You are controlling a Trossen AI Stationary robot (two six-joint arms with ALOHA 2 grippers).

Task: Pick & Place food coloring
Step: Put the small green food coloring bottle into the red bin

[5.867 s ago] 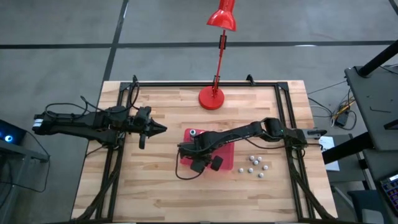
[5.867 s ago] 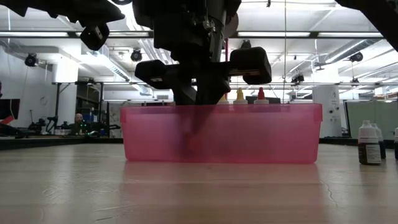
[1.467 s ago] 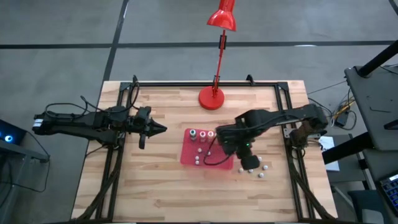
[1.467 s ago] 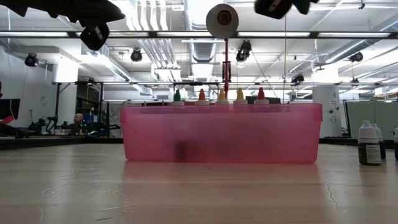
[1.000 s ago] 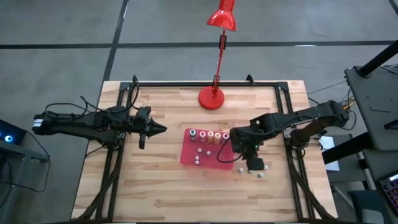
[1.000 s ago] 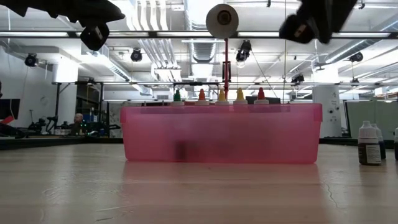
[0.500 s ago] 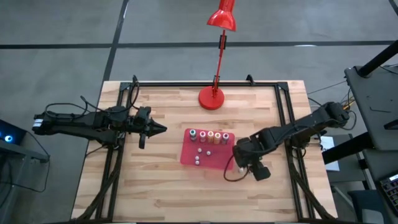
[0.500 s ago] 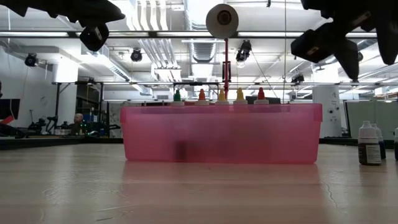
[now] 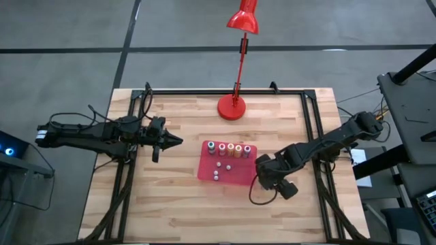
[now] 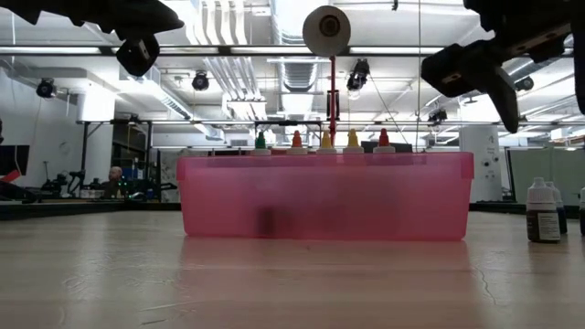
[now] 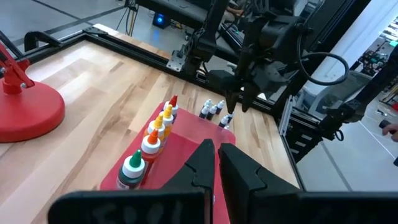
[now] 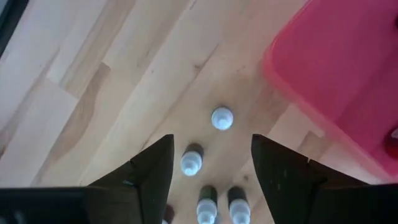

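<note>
The red tray [image 9: 235,173] lies mid-table. Several food coloring bottles [image 9: 229,148] with green, orange, yellow and red caps [image 11: 151,142] stand in a row along its far wall, their tips showing above the rim [image 10: 325,139]. Four white-capped bottles [image 9: 216,170] stand nearer in the tray. Right of the tray, several small dark bottles with white caps [image 12: 222,118] stand on the wood. My right gripper [image 12: 211,140] hangs open above them, fingers pointing down, touching none. My left gripper [image 9: 176,141] is shut and holds nothing, in the air left of the tray.
A red desk lamp stands on its round base [image 9: 231,107] at the far middle of the table. Black frame rails [image 9: 312,116] run along the table's left, right and far edges. Bare wood [image 9: 177,211] lies between the tray and the near edge.
My right gripper has gone from over the tray up and to the right, over the white-capped bottles. Its fingers have opened. The bottles and the tray have stayed in place.
</note>
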